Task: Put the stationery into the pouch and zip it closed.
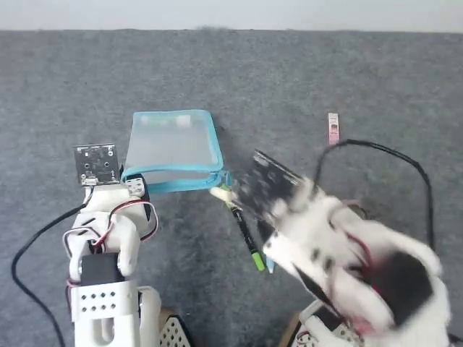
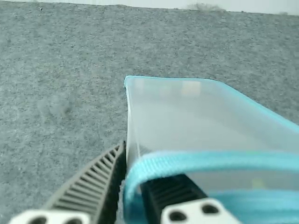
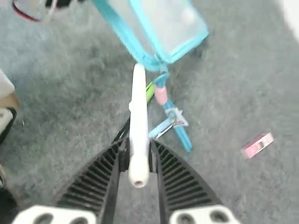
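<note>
The left gripper (image 2: 134, 173) pinches the pouch (image 2: 187, 121) rim; the right gripper (image 3: 138, 148) clamps a white pen (image 3: 138, 105); aim it squarely inside.

I'm working over a grey, fuzzy carpet (image 1: 304, 79) that covers the whole work surface, its nap mottled and slightly uneven. Beyond the carpet's far edge I see a pale, plain wall (image 1: 231, 13), meeting it in a straight line. Light falls soft and even over the carpet, with faint shadows.
</note>
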